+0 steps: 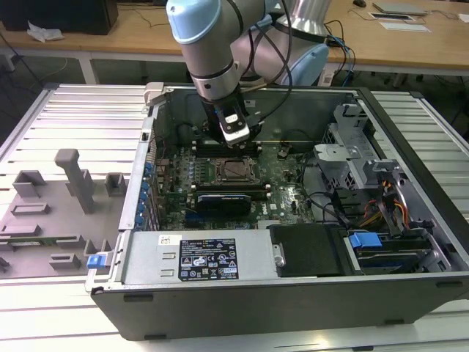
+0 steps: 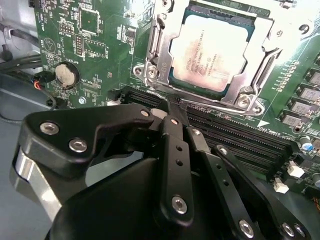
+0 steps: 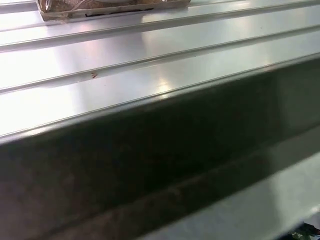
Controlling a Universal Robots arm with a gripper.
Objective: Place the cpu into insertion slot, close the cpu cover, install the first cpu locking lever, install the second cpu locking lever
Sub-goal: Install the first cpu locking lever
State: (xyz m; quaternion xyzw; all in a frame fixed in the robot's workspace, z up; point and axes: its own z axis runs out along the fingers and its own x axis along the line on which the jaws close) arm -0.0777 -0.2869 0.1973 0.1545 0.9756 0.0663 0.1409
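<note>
Second wrist view: end effector [image 2: 172,112] closed, poised beside cpu cover [image 2: 212,50]

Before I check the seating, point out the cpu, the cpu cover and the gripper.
cpu [image 2: 210,52], second wrist view, middle of its metal top.
cpu cover [image 2: 262,65], second wrist view, one side bar of the frame.
gripper [image 2: 172,107], second wrist view, fingertips.

Cpu [image 2: 209,52]: pale silver-beige top w/ faint dark print. Cpu cover [image 2: 156,47]: shiny silver frame. Motherboard [image 2: 85,45]: green, fine pale traces. Memory slots [image 2: 240,140]: black. Gripper [image 2: 172,107]: matte black, silver screws. Case [image 1: 293,286]: dark grey. Arm [image 1: 201,37]: light blue & silver. Tabletop [image 1: 73,125]: ribbed silver-white. Drive clip [image 1: 364,239]: blue.
</note>
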